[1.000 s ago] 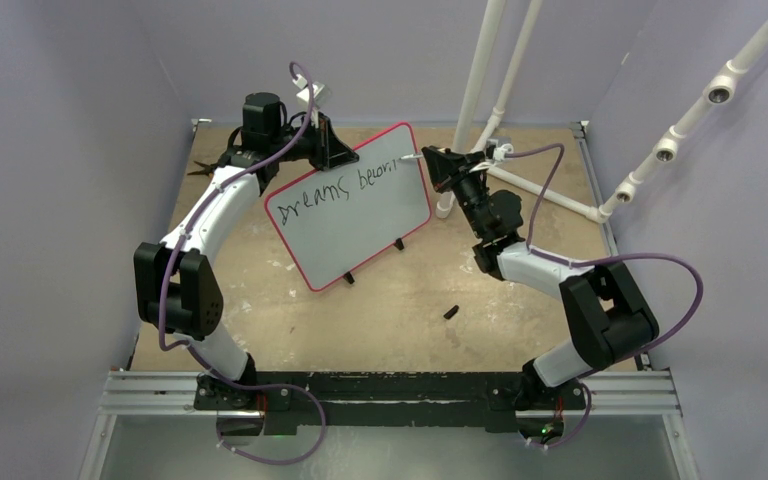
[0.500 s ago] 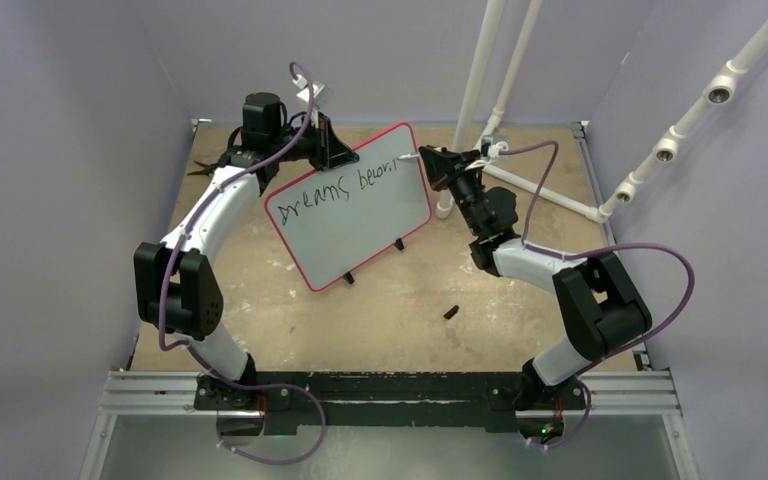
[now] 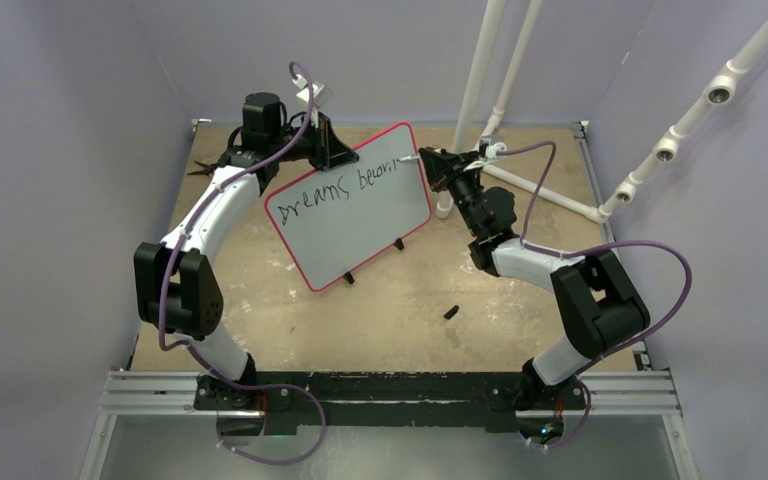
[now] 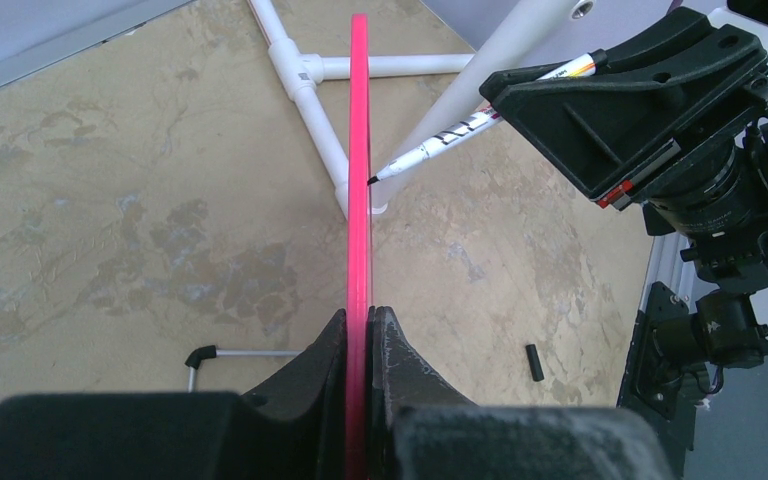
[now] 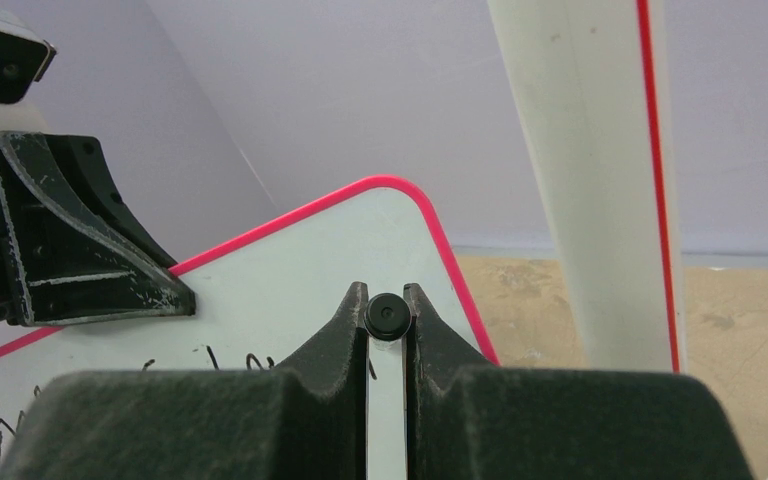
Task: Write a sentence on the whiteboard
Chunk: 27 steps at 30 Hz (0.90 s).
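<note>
"Where is the whiteboard?"
"Tilted over the table's middle. The left gripper pinches its upper rim."
"And the pen?"
"The right gripper is clamped on the marker. It points left, and its tip touches the sentence at its end, near the right rim."
</note>
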### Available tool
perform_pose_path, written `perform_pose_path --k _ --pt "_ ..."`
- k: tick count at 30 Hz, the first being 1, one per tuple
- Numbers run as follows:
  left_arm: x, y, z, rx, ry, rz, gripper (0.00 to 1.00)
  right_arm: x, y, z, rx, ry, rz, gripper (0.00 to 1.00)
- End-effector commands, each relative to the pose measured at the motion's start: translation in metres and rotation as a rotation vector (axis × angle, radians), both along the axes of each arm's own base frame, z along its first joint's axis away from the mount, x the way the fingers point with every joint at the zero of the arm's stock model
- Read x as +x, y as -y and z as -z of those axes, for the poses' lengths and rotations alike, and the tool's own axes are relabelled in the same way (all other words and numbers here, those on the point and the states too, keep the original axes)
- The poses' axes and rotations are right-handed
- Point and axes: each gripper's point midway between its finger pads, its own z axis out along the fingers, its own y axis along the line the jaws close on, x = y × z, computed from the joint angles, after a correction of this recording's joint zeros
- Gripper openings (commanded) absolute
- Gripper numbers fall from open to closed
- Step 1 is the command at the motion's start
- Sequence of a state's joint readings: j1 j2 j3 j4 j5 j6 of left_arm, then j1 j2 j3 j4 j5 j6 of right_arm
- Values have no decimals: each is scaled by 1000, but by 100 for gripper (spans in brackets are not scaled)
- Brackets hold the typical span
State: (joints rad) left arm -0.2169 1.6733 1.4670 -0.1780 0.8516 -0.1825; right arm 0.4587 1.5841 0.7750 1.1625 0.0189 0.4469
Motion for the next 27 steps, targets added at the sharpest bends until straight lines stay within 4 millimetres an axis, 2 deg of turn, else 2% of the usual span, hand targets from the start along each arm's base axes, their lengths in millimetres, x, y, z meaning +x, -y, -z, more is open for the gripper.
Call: perform_pose_path --k 1,8,18,27 --pt "-16 4 35 14 -137 43 0 -1 7 8 -16 -17 33 0" --pt "-16 4 36 15 -138 43 0 -3 9 1 -10 -2 37 0" --pt "-15 4 36 15 -139 42 0 -16 7 -41 45 93 -3 0" --pt "-15 4 37 14 -140 44 0 -6 -1 -44 50 103 -18 0"
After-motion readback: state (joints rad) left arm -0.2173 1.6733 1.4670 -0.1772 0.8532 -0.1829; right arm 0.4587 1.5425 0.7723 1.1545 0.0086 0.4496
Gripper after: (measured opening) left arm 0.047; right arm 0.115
